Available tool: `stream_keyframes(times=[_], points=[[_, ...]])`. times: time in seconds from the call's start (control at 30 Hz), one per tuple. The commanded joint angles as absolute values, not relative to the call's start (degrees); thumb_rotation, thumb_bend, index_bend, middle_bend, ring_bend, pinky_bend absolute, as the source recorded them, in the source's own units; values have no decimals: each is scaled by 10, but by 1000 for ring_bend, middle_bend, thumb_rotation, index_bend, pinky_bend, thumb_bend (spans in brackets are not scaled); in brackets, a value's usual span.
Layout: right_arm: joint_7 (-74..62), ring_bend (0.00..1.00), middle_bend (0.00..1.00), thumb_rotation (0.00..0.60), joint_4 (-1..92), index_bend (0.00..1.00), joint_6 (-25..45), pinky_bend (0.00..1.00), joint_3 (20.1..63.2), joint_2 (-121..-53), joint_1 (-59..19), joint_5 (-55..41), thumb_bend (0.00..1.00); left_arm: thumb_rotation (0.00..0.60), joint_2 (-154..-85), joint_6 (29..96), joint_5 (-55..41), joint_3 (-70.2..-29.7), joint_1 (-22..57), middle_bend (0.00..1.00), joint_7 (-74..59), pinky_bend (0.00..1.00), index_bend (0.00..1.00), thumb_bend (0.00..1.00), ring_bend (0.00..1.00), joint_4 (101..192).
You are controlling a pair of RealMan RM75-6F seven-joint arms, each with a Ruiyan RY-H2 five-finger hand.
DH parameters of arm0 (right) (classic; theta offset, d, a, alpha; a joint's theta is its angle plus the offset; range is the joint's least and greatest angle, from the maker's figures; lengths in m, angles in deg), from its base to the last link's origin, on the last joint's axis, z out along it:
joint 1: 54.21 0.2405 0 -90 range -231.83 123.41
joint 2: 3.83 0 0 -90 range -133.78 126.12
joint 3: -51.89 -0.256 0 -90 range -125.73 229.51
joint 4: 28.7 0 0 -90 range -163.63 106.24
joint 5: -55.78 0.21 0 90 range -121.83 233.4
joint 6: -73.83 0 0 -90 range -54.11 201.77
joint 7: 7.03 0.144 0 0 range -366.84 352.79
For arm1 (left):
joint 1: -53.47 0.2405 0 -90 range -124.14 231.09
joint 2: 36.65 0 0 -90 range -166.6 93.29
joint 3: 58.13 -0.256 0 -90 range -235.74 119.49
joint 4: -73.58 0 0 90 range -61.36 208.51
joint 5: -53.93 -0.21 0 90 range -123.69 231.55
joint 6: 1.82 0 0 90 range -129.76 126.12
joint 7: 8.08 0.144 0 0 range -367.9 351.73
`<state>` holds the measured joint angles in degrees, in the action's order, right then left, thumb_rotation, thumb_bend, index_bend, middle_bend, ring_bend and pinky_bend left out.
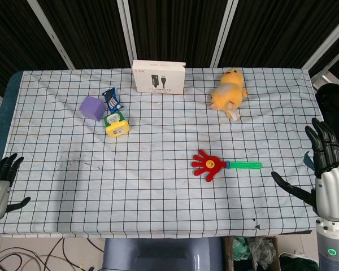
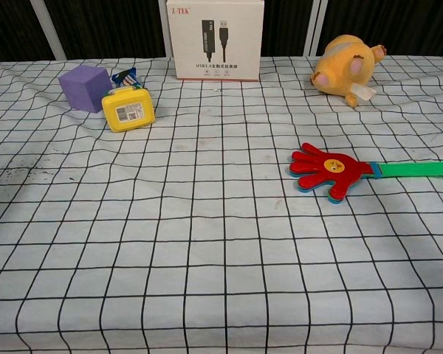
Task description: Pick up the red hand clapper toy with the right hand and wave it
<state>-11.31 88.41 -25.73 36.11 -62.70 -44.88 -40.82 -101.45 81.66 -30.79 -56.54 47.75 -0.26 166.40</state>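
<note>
Head view: clapper toy [image 1: 223, 165] flat, lower right; long axis horizontal, palm left, green handle right. Right hand [image 1: 323, 169] spread wide, holding nothing.

Brightness: I get even, bright light on the checked cloth [image 1: 158, 169] in both views.
Source: looks overhead and diffuse to me; I see no lamp.
Shadows: soft, short and tight under the white box [image 1: 159, 76] and plush toy [image 1: 229, 90], longer down the cloth at left.
Glare: I see none worth noting.
Focus: both views sharp to me.
Distortion: chest view bends the grid lines near its edges.
Background: dark panels [image 1: 175, 28] behind the worktop.
</note>
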Motion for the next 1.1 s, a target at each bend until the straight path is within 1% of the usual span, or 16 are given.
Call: stream_keyframes(times=[0.03,0.33,0.6,0.83,1.0,1.1], points=[[-110,0,0,600,888,0,-258,135,358,-623,-450,-403,43,600,-1015,816,-308,-566,477,0,-3,21,0,0,0,1664],[-104,0,0,600,892,0,-255,136,358,-614,-454,-393,43,600,-1019,813,-312,-566,474,0,0,21,0,0,0,1665],[-109,0,0,600,893,0,-247,136,366,-617,-453,-402,43,600,-1020,816,-315,-567,475,0,1,21,0,0,0,1664],[-122,0,0,600,884,0,-233,136,367,-624,-448,-385,45,600,-1019,812,-313,-566,473,0,-4,21,0,0,0,1668],[-141,0,0,600,880,0,-207,136,368,-625,-441,-355,60,600,-1015,813,-320,-570,473,0,-11,21,0,0,0,1673],[-159,0,0,600,880,0,-173,136,367,-626,-428,-325,62,600,-1014,810,-320,-571,473,0,-14,21,0,0,0,1675]])
